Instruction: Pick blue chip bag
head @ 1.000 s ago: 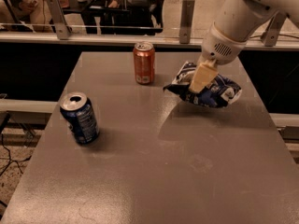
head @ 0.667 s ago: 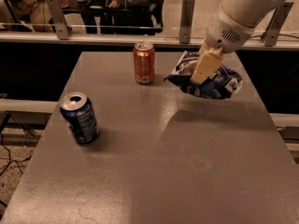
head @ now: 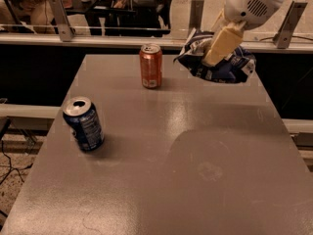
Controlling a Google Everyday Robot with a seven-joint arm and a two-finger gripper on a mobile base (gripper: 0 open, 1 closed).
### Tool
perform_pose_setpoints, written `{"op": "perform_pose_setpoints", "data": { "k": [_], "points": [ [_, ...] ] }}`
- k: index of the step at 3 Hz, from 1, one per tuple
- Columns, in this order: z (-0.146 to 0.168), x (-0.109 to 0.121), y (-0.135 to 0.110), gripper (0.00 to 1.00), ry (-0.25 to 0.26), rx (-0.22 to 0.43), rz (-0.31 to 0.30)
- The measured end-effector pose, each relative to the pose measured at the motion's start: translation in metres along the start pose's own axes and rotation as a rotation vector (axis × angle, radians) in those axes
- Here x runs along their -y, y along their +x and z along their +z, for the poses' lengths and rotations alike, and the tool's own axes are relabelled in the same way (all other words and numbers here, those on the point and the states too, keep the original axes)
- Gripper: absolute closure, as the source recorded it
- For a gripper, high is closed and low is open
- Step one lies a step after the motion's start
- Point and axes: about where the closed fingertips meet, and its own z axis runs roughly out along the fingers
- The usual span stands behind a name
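Observation:
The blue chip bag (head: 230,68) is a crumpled navy foil bag with white print, hanging in the air above the table's far right part. My gripper (head: 213,58) comes down from the upper right and is shut on the bag's upper middle, its cream fingers (head: 221,43) pressed into the foil. The bag is clear of the grey table (head: 156,180).
An orange-red soda can (head: 151,65) stands upright at the far middle of the table, left of the bag. A dark blue soda can (head: 84,123) stands at the left side. A metal rail with posts (head: 58,16) runs behind the table's far edge.
The gripper has lifted the blue chip bag up off the table. Both cans have stayed where they were.

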Motion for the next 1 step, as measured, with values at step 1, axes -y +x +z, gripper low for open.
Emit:
{"op": "perform_pose_setpoints", "data": {
  "k": [1],
  "points": [
    [0.0011, 0.0027, -0.0025, 1.00, 0.010, 0.007, -0.001]
  ]
}}
